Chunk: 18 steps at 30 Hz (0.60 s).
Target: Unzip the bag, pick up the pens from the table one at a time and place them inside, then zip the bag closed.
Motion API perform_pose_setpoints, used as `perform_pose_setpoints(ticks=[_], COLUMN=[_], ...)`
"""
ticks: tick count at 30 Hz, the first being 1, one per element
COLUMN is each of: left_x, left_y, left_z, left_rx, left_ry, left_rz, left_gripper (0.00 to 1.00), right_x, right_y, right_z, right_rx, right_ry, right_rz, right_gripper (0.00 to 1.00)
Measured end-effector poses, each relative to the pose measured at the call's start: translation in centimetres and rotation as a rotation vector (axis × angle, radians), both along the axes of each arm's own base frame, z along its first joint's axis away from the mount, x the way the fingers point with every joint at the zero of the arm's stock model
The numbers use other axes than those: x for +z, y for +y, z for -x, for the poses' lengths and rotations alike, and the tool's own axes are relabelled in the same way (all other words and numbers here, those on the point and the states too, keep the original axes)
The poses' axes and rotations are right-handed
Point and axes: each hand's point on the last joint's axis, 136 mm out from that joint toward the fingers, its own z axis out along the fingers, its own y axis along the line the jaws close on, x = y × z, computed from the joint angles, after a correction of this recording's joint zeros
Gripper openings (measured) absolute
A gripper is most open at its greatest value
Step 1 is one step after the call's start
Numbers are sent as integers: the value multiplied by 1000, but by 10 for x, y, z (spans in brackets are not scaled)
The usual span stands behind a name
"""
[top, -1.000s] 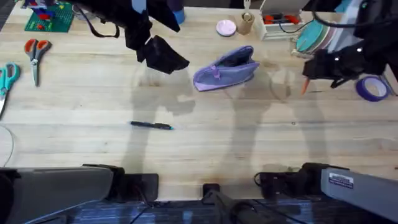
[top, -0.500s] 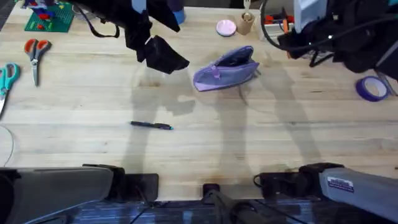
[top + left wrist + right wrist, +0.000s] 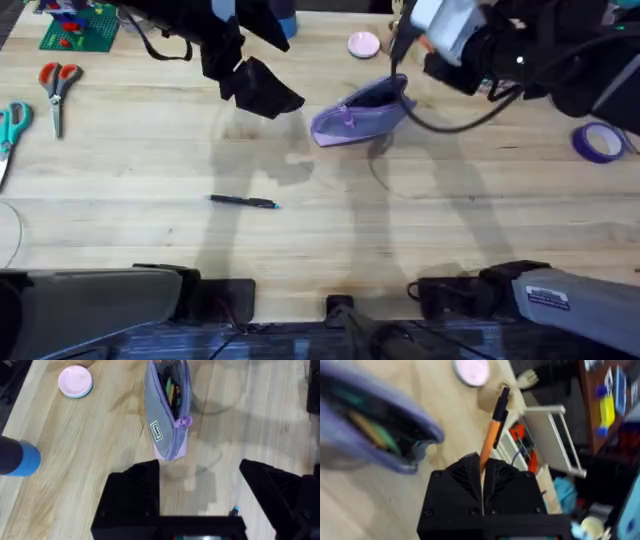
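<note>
From above, my right arm reaches over the far side of the table point(image 3: 330, 240), and its end is near the right end of the bag point(image 3: 362, 110), but the view does not let me see what it carries. My right wrist camera shows it: my right gripper point(image 3: 483, 472) is closed on the orange pen point(image 3: 492, 430), which stands out between the fingers with its dark tip away from me. The open mouth of the bag appears just beside it there.

My left wrist camera looks down into the bag, whose zipper is open, with some pens or pencils already inside. My left gripper point(image 3: 200, 477) is wide open and holds nothing; it hovers just before the near end of the bag.

The bag lies with its long axis slanted, its right end farther from me than its left. The black pen point(image 3: 243, 201) lies almost across the table, its blue tip to the right, well apart from the bag on bare wood. Two scissors point(image 3: 55, 85) and a tape roll point(image 3: 598, 142) stay near the side edges.
</note>
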Motion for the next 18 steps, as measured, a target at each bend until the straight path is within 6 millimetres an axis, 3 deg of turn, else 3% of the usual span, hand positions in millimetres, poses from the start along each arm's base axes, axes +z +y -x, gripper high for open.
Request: perform_pose_setpoints(ticks=[7, 18], left_x=[0, 0], left_y=[0, 0], left_z=[0, 0], left_rx=[0, 0], left_ry=[0, 0], left_rz=[0, 0], left_gripper=[993, 994], right_x=[-40, -46], right_y=[20, 39], right_z=[15, 23], right_rx=[273, 549], right_ry=[101, 66], right_rz=[226, 446], right_gripper=[30, 30])
